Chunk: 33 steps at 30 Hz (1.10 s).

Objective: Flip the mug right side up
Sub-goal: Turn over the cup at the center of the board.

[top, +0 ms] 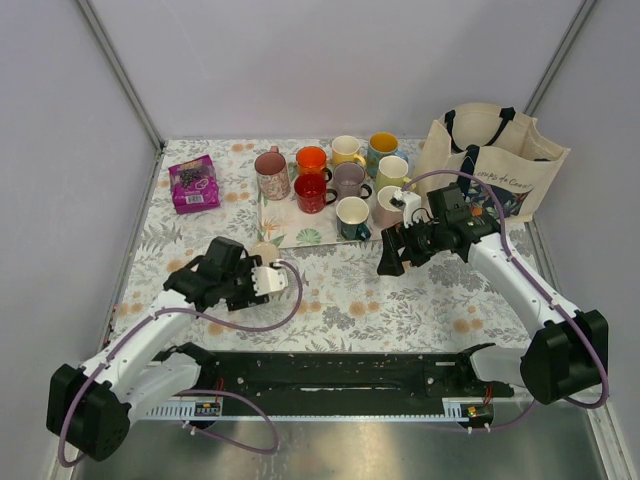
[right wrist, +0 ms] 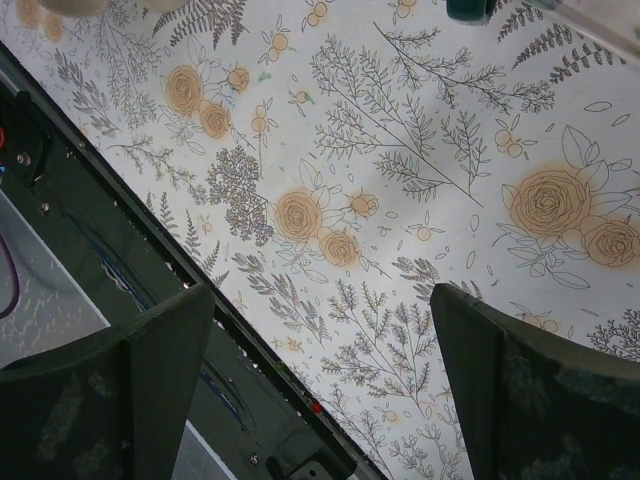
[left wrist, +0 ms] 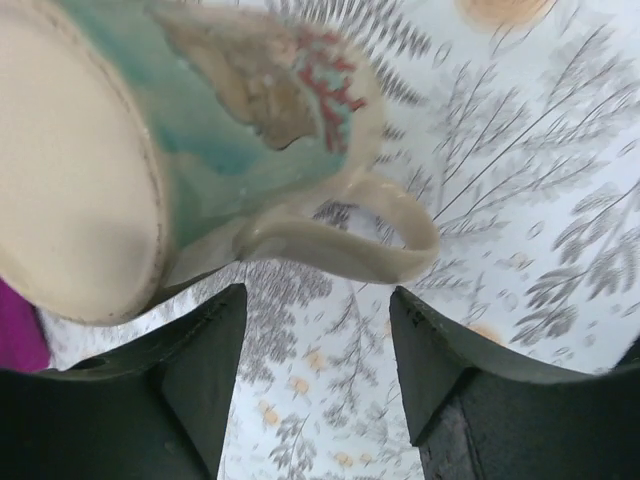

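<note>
The dusty salmon-pink mug (top: 271, 173) stands at the back left corner of the tray (top: 300, 236), its handle to the rear. I cannot tell which end is up. My left gripper (top: 255, 262) is open and empty in front of the tray, well short of that mug. In the left wrist view the left gripper (left wrist: 318, 340) sits just in front of a cream-and-teal mug (left wrist: 200, 140) that shows its pale base and handle. That mug (top: 265, 249) rests on the floral cloth. My right gripper (top: 388, 260) is open and empty above the cloth, as the right wrist view (right wrist: 320, 380) shows.
Several other mugs fill the tray, among them a mauve-grey one (top: 349, 180), a paler pink one (top: 387, 207) and a dark teal one (top: 352, 217). A purple packet (top: 193, 183) lies at the back left. A tote bag (top: 495, 160) stands at the back right. A black rail (top: 330, 375) runs along the near edge.
</note>
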Motion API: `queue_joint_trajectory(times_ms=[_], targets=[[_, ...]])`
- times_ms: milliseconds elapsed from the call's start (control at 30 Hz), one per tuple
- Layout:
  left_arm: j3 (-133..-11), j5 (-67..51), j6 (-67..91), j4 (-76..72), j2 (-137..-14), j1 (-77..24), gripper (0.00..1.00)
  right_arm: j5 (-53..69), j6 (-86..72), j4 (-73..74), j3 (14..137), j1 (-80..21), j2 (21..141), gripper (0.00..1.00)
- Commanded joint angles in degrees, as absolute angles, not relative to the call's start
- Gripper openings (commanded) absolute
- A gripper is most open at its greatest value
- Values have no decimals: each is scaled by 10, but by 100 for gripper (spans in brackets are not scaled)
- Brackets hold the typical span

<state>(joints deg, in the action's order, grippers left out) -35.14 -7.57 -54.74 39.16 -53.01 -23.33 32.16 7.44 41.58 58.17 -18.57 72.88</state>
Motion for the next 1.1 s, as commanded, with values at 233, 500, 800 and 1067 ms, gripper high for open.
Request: queue_joint_trajectory(times_ms=[233,500,800,1067], targets=[[-467,-231,-332,404,-586,-305,63,335,54,383,599,-182,747,100],[-583,-237,-293,481,-567,-300,64,267,61,389,670,-271,800,99],[-598,45,-136,412,-528,-129,80,226,27,380,816,-440,917,100],[-549,-18,-54,388,-461,16,82,71,-15,365,881,-565,997,99]])
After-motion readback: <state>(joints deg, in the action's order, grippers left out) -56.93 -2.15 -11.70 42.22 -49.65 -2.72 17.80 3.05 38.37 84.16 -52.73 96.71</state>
